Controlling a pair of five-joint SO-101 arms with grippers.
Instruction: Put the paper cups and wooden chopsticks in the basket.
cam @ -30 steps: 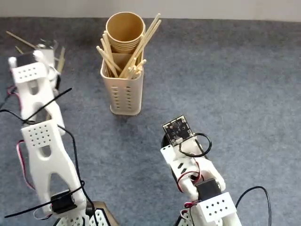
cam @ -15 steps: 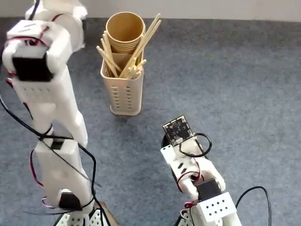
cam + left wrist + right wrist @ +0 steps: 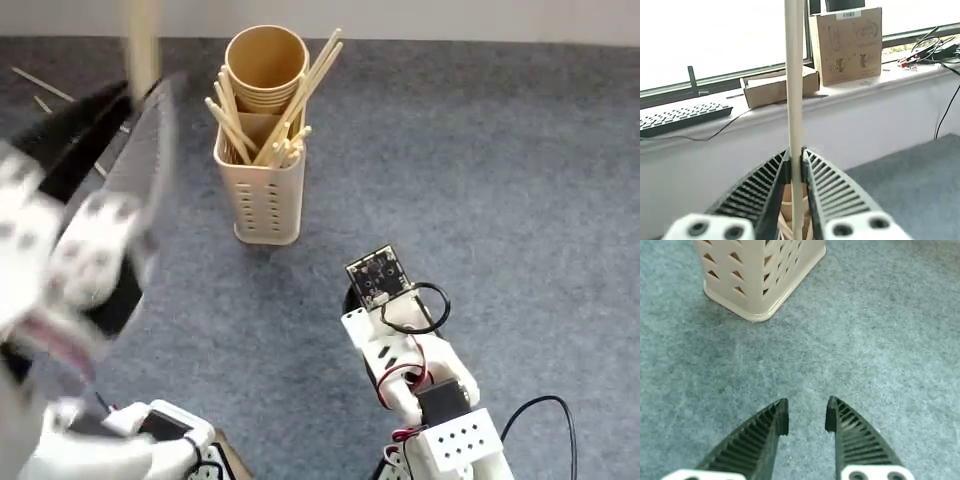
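Note:
My left gripper (image 3: 795,156) is shut on one wooden chopstick (image 3: 794,75), which stands upright between the black fingers. In the high view the left arm (image 3: 90,230) is raised high at the left, with the chopstick (image 3: 141,45) sticking up beside the basket. The beige perforated basket (image 3: 264,200) holds stacked paper cups (image 3: 266,62) and several chopsticks (image 3: 300,95). Two loose chopsticks (image 3: 42,84) lie on the carpet at the far left. My right gripper (image 3: 806,415) hangs open and empty over bare carpet, a short way from the basket (image 3: 755,275).
Grey carpet (image 3: 480,170) covers the whole table, with free room to the right of the basket. The right arm (image 3: 405,345) sits folded at the front, with cables around it. A pale wall edge runs along the back.
The left arm has lifted from the far-left carpet and swung up high, carrying a chopstick. The right arm and the basket have not moved.

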